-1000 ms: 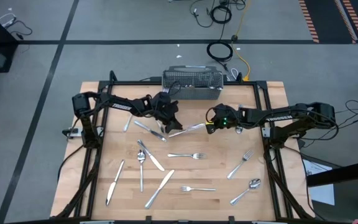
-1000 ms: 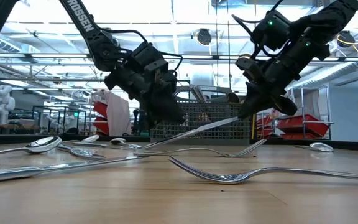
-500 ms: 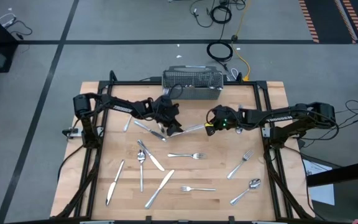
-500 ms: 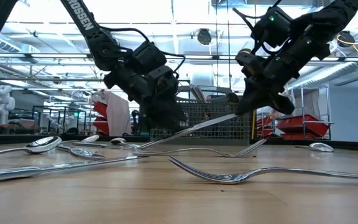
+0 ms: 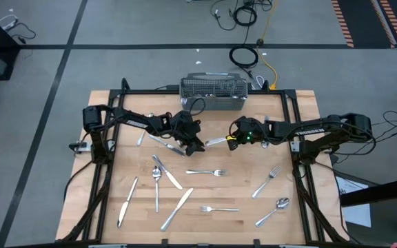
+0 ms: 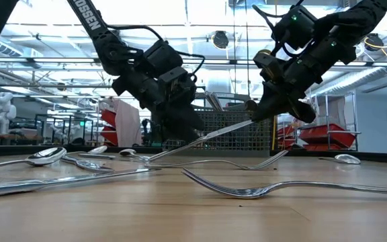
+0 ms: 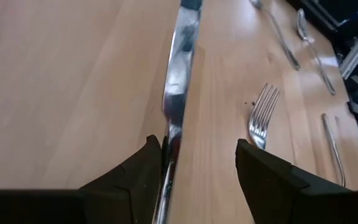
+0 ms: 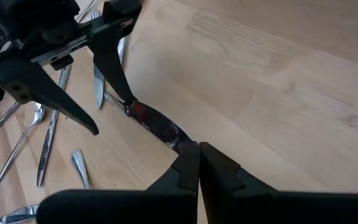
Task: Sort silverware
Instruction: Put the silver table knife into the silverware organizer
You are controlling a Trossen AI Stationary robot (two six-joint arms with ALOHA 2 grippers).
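Note:
My right gripper (image 5: 229,140) is shut on one end of a table knife (image 5: 214,141) at mid-table. The knife slants down from it toward the table's left (image 6: 220,132). My left gripper (image 5: 193,142) is open at the knife's other end, one finger on either side of it (image 7: 179,74). In the right wrist view, the left gripper's two dark fingers (image 8: 118,68) straddle the knife's far tip (image 8: 131,110). More silverware lies flat on the table: a fork (image 5: 206,172), a spoon (image 5: 156,176) and knives (image 5: 176,209). My right gripper pinches the knife's end (image 8: 182,144) between its two shut fingers, coming from the table's right and slanting down. The held end is lifted, and the knife tilts down toward my left gripper. My left gripper: one finger (image 7: 143,171) stands right against the knife's edge (image 7: 168,140); I cannot tell whether it touches.
The grey wire-mesh basket (image 5: 213,94) stands at the far edge, behind both grippers. Forks (image 5: 267,181) (image 5: 219,209) and a spoon (image 5: 273,211) lie on the near right; knives (image 5: 127,200) (image 5: 164,141) lie on the left. Bare wood shows between my right gripper and the far right corner.
My left gripper has moved slightly toward the near edge, onto the knife's free end, and now straddles it. My right gripper has raised its end of the knife slightly.

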